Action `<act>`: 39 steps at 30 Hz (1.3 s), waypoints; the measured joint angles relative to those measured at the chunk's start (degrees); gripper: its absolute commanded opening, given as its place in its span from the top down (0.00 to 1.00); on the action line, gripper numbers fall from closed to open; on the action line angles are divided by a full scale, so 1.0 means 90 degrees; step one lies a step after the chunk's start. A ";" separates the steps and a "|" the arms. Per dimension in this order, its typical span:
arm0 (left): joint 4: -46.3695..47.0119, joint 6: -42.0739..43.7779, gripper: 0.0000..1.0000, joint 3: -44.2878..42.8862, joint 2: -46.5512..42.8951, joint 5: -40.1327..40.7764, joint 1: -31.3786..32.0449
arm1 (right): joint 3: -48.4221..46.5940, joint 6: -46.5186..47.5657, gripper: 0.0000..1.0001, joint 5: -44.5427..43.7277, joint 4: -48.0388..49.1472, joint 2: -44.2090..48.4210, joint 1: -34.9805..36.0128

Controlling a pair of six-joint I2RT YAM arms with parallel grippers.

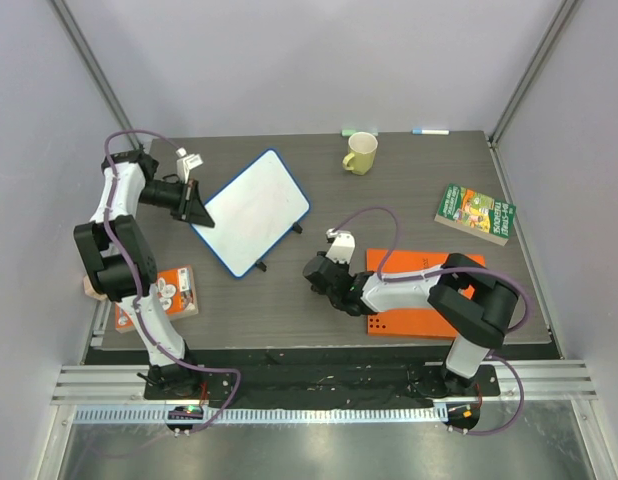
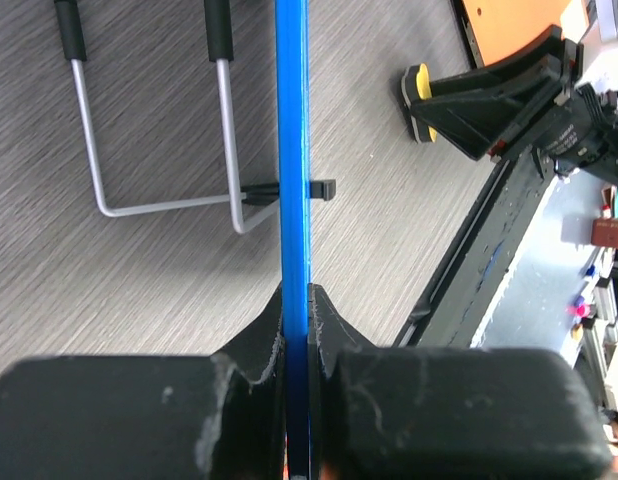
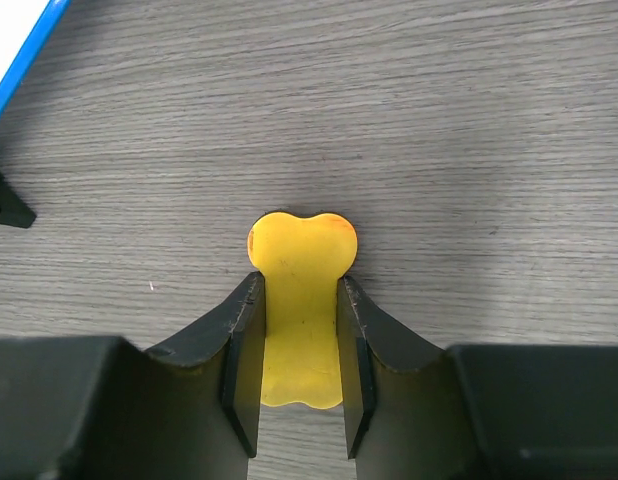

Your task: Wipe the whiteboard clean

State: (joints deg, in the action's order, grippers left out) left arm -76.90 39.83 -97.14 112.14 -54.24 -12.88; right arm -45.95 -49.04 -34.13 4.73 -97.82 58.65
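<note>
The whiteboard (image 1: 255, 208), white with a thin blue rim, stands tilted on the dark table at the back left. My left gripper (image 1: 199, 212) is shut on its left edge. In the left wrist view the blue rim (image 2: 291, 150) runs straight up between the closed jaws (image 2: 297, 300), and the board's wire stand (image 2: 159, 150) shows beside it. My right gripper (image 1: 316, 271) rests low on the table, below and to the right of the board, apart from it. It is shut on a yellow bone-shaped eraser (image 3: 301, 300) that lies against the tabletop. A corner of the board shows in the right wrist view (image 3: 14, 40).
A yellow mug (image 1: 360, 153) stands at the back. A green book (image 1: 476, 213) lies at the right. An orange sheet (image 1: 424, 295) lies under my right arm. An orange book (image 1: 171, 293) lies at the front left. Markers (image 1: 429, 131) lie at the far edge.
</note>
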 measured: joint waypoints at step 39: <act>0.2671 -0.3007 0.00 0.1326 -0.2820 0.2722 -0.1273 | 0.0454 0.0291 0.00 -0.0920 -0.0561 0.1719 -0.0034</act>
State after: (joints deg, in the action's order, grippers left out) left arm -52.86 12.78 -85.21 86.76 -29.74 -24.34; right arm -41.87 -46.41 -42.41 -0.32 -82.35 58.35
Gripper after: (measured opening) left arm 0.996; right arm 0.995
